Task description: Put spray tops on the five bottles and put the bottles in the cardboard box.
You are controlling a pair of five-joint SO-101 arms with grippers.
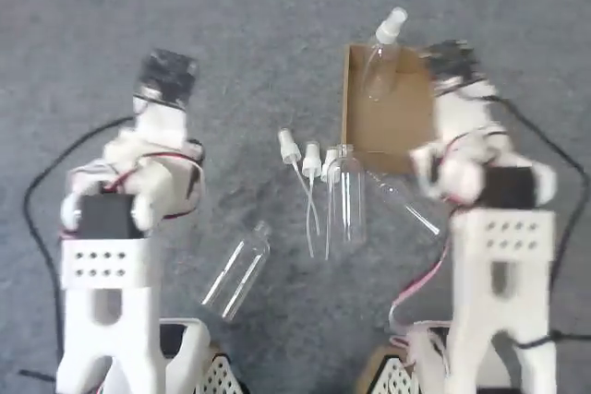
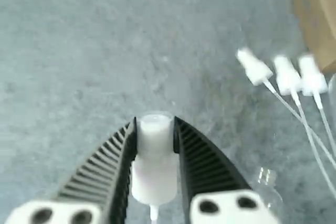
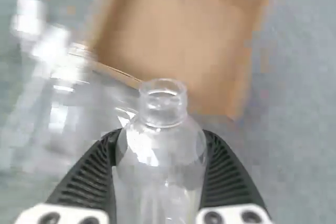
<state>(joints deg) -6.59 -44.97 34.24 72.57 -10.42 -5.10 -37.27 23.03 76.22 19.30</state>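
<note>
Left gripper (image 2: 154, 125) pinching spray top (image 2: 154, 166). Right gripper (image 3: 161, 136) clamped on shoulder of open bottle (image 3: 161, 100), centre-right in high view, just below box (image 1: 397, 131). Bottle likely light, slick, thin-walled: grip gently near neck.

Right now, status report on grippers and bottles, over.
Left gripper shut on spray top. Right gripper shut on bare bottle. One capped bottle standing in cardboard box. Three loose spray tops beside open bottles mid-table.
</note>
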